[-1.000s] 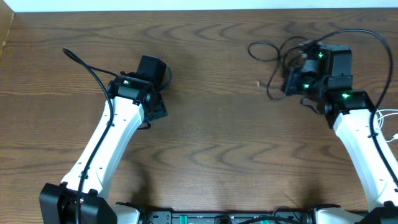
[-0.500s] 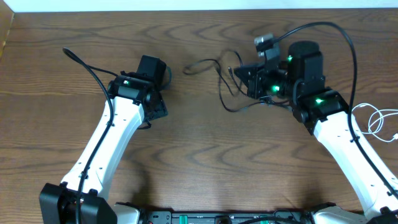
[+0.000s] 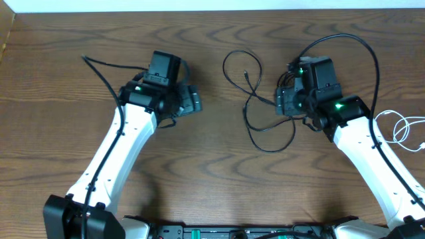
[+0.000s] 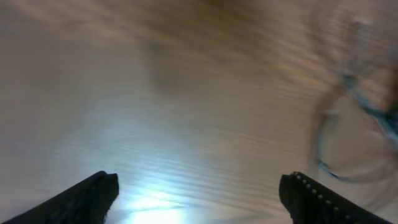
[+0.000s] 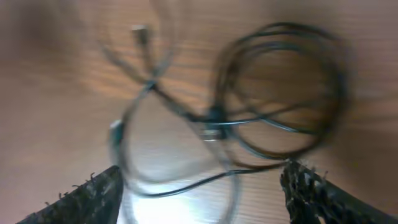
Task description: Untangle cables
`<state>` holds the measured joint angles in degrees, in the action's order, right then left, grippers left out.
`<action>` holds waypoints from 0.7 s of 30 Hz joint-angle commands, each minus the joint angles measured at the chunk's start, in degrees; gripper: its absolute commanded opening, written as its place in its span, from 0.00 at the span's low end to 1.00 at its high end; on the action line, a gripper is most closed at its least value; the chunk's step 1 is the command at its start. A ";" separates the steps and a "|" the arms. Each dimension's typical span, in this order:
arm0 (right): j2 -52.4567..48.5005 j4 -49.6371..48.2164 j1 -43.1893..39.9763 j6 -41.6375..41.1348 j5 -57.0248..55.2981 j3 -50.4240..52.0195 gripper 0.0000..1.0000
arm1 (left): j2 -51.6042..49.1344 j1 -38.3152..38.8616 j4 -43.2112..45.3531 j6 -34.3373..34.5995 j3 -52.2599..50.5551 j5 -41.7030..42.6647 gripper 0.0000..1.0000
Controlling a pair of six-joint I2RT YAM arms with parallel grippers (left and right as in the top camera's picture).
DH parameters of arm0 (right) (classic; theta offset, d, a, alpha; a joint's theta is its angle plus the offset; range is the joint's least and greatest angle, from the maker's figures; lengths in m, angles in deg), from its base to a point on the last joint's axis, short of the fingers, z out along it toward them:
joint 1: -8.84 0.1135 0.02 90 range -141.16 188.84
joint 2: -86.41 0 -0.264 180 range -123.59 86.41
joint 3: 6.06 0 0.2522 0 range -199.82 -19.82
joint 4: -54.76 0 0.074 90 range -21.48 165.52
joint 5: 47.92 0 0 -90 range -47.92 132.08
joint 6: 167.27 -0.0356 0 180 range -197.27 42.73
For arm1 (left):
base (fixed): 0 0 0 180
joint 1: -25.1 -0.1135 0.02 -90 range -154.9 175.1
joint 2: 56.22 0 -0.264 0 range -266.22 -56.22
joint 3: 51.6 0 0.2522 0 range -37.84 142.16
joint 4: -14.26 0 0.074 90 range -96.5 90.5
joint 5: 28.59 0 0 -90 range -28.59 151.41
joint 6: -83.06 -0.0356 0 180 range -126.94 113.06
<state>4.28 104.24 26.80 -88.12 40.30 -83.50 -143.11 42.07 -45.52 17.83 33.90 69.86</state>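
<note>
Thin black cables lie in loose loops on the wooden table between the two arms, one small plug end pointing up-left. My right gripper stands open at their right edge. In the blurred right wrist view the black coil lies ahead, and one strand runs across the gap of the open right gripper without being pinched. My left gripper is open, left of the loops, apart from them. The left wrist view shows the open left gripper with nothing between its fingers and a blurred cable at the right.
A white cable loops at the table's far right edge beside the right arm. Thicker black wires arc over the right arm, and another trails from the left arm. A pale wall borders the table at the back.
The right gripper has opened and let go of the black cables, which now lie spread on the table. The left gripper has swung right toward the middle.
</note>
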 commanded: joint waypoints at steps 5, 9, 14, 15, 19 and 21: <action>-0.37 3.37 -4.44 -10.60 -17.35 -0.35 0.84 | -1.46 8.07 4.98 -4.17 0.04 8.22 0.97; -0.37 4.83 -7.85 -11.19 -14.08 -0.35 0.84 | -4.72 11.63 7.28 -2.78 0.04 8.31 0.97; -0.37 6.38 -11.23 -11.28 -12.61 -0.35 0.85 | -11.21 18.18 12.15 -1.84 0.04 10.36 0.97; -0.37 6.56 -11.50 -11.26 -12.63 -0.35 0.85 | -12.52 19.82 13.18 -1.79 0.04 11.15 0.97; -0.37 7.41 -11.96 -11.28 -12.63 -0.35 0.85 | -15.02 24.37 17.40 -8.61 0.04 11.63 0.97; -0.37 7.58 -11.98 -11.28 -12.59 -0.35 0.85 | -15.89 27.78 19.98 -20.15 0.04 8.07 0.97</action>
<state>4.28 111.43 15.17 -98.37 27.62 -83.50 -158.13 66.53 -27.58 11.74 33.88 80.41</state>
